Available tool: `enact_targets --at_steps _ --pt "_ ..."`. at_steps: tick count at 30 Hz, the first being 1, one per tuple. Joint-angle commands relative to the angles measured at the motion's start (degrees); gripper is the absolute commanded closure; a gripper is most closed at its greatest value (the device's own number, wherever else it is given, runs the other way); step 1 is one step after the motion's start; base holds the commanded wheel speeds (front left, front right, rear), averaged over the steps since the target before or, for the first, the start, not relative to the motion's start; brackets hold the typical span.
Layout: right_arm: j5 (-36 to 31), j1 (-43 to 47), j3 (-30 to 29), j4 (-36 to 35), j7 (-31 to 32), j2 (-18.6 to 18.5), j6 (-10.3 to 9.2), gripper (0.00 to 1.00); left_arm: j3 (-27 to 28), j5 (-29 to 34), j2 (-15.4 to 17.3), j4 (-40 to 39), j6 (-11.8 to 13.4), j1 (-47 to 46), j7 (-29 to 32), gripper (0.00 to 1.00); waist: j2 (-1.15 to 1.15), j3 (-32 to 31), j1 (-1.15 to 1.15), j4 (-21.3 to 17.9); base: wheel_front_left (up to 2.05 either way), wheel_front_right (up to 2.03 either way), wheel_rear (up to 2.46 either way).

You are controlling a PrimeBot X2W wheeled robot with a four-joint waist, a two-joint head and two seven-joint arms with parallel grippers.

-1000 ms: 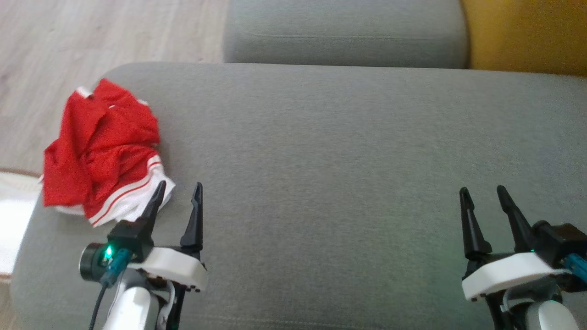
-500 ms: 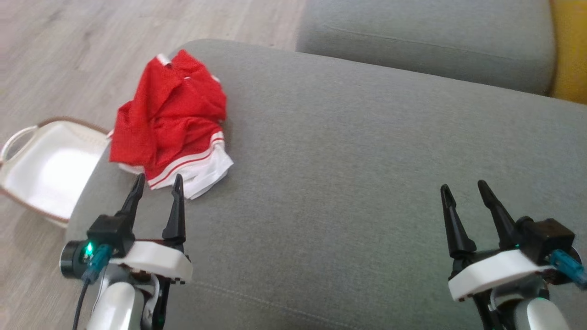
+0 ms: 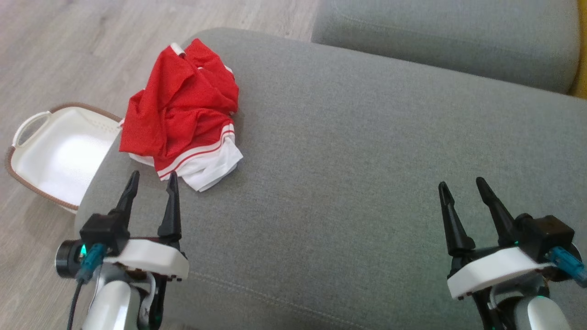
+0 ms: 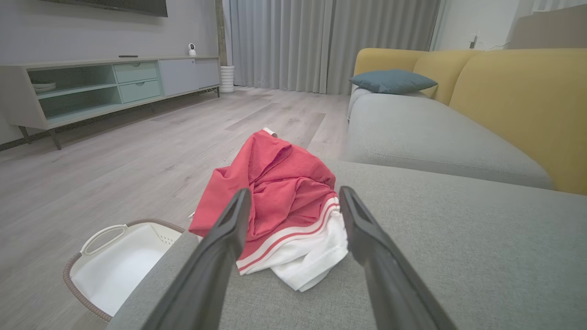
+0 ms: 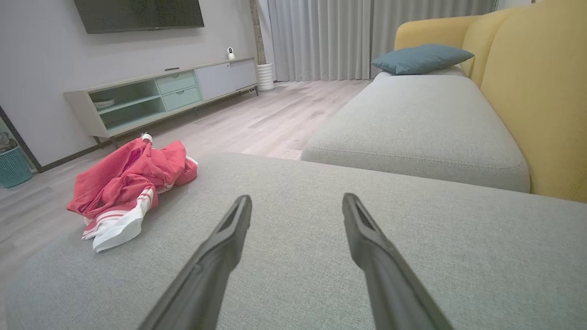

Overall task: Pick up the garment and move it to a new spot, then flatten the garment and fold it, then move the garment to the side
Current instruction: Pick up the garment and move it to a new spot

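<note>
Step 1, pick-up not begun: garment (image 3: pixel 183 110) crumpled at 11 o'clock on sofa seat (image 3: pixel 344 183), L pincer (image 3: pixel 153 176) open, empty, just short of it, R pincer (image 3: pixel 461 183) open at 4 o'clock; next, I'd say: L reaches fwd, pinches a fold.
</note>
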Motion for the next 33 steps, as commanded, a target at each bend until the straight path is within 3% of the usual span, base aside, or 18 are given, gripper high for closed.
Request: enact_targets --at_steps 1,11,18,27,28,29,33 --pt "-0.12 -2.41 1.34 -2.49 0.46 -0.34 0.23 0.00 2.52 -0.48 0.85 -1.90 0.15 -2.77 -0.70 0.00 0.00 0.85 0.00 -0.45 0.00 0.00 0.00" --pt "-1.34 -6.57 1.14 -5.67 3.18 -1.47 0.23 0.00 3.83 -2.59 3.68 6.11 -2.11 -14.11 4.21 0.00 0.00 11.38 0.00 -3.74 0.00 0.00 0.00" --pt "-1.69 -10.22 1.09 -7.20 4.46 -2.75 0.23 0.00 6.29 -5.30 8.07 22.68 -3.47 -27.43 13.43 0.00 0.00 19.80 0.00 -6.46 0.00 0.00 0.00" --pt "-1.59 -12.05 1.08 -7.29 4.36 -3.24 0.23 0.00 7.84 -7.54 11.61 38.97 -4.48 -37.45 19.98 0.00 0.00 23.32 0.00 -7.92 0.00 0.00 0.00" --pt "-1.53 -12.13 1.05 -7.19 4.31 -3.21 0.23 0.00 7.80 -7.74 11.69 40.18 -4.70 -38.08 20.57 0.38 0.00 23.37 0.00 -7.95 0.00 0.00 0.00" --pt "-1.48 -12.21 1.01 -7.10 4.28 -3.19 0.23 0.00 7.61 -7.84 11.86 41.37 -5.03 -38.58 21.35 1.00 0.00 23.40 0.00 -7.97 0.00 0.00 0.00" --pt "-1.34 -12.44 0.82 -6.87 4.17 -3.10 0.23 0.00 6.94 -7.52 12.54 43.07 -5.77 -39.87 20.27 1.00 0.00 23.36 0.00 -7.88 0.00 0.00 0.00"
